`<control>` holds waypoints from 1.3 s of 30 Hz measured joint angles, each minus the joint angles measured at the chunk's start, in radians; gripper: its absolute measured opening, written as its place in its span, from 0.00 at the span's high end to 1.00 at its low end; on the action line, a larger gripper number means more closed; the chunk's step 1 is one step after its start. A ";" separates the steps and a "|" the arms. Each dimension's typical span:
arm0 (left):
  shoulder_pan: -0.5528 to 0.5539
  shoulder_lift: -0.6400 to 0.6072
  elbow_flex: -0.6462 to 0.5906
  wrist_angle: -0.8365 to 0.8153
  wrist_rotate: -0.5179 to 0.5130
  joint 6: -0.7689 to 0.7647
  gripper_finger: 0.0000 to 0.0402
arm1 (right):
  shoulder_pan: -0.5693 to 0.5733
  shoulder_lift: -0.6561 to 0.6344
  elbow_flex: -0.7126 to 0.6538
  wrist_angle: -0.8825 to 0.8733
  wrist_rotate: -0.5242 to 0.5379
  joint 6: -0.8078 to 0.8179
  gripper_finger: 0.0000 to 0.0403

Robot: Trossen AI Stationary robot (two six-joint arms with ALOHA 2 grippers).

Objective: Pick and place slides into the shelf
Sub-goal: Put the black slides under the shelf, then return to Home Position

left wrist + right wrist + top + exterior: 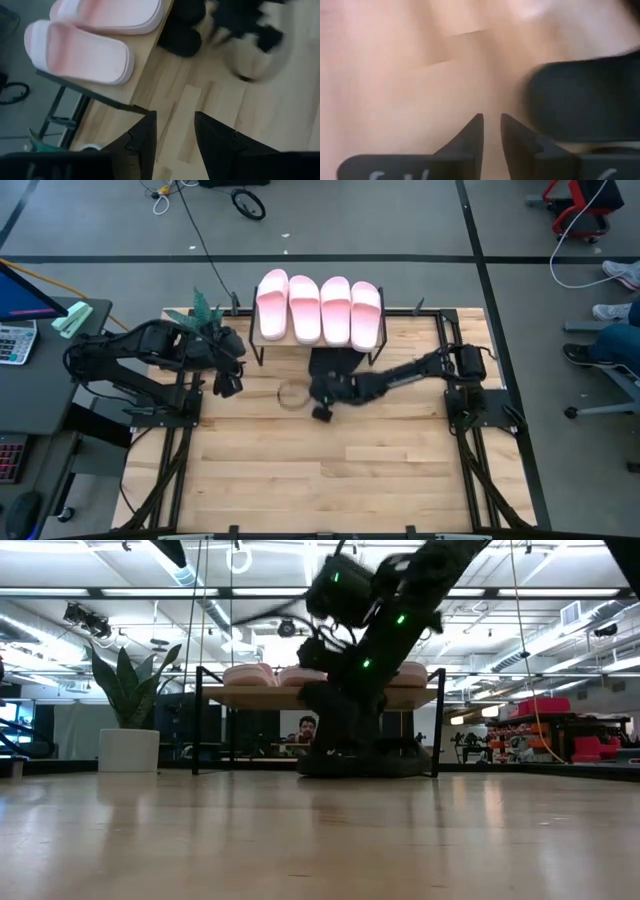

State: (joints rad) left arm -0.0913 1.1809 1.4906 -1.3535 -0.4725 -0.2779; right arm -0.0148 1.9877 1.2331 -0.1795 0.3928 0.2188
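Several pale pink slides [320,310] lie side by side on the top board of the shelf [275,343]. Black slides [335,365] sit on the table under the shelf's near edge. My right gripper [322,412] reaches in from the right, low over the table just in front of them. Its fingers [491,125] stand a little apart with only bare wood between them, and a black slide [580,100] lies beside them. My left gripper [228,385] hangs open [175,125] above the table, left of the shelf.
A potted plant [205,310] stands at the table's far left corner beside the shelf. A thin ring [292,395] moves with the right gripper above the wood. The near half of the table [320,480] is bare wood. A person's shoes [620,275] show off the table's right side.
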 joint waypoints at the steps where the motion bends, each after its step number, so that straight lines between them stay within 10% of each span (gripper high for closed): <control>1: -0.008 0.000 0.000 -0.001 -0.001 -0.026 0.65 | 0.029 -0.004 0.000 -0.009 -0.001 0.006 0.82; 7: -0.133 -0.011 0.000 0.020 -0.012 -0.063 0.64 | 0.194 -0.205 0.000 -0.063 0.086 -0.136 0.87; 16: -0.232 -0.201 0.001 0.018 -0.306 0.029 0.66 | 0.400 -0.778 0.003 -0.270 0.165 -0.119 0.88; 25: -0.234 -0.475 -0.071 -0.029 -0.256 -0.176 0.64 | 0.518 -1.072 -0.081 -0.413 0.156 -0.112 0.88; 32: -0.234 -0.782 -0.543 0.422 0.011 -0.101 0.62 | 0.536 -1.224 -0.507 0.011 0.150 -0.150 0.87; 39: -0.234 -1.004 -0.927 0.757 0.025 -0.087 0.64 | 0.535 -1.439 -0.863 0.387 0.077 -0.064 0.87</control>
State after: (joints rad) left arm -0.3248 0.1765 0.5634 -0.5969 -0.4470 -0.3648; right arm 0.5205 0.5490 0.3703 0.2078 0.4699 0.1548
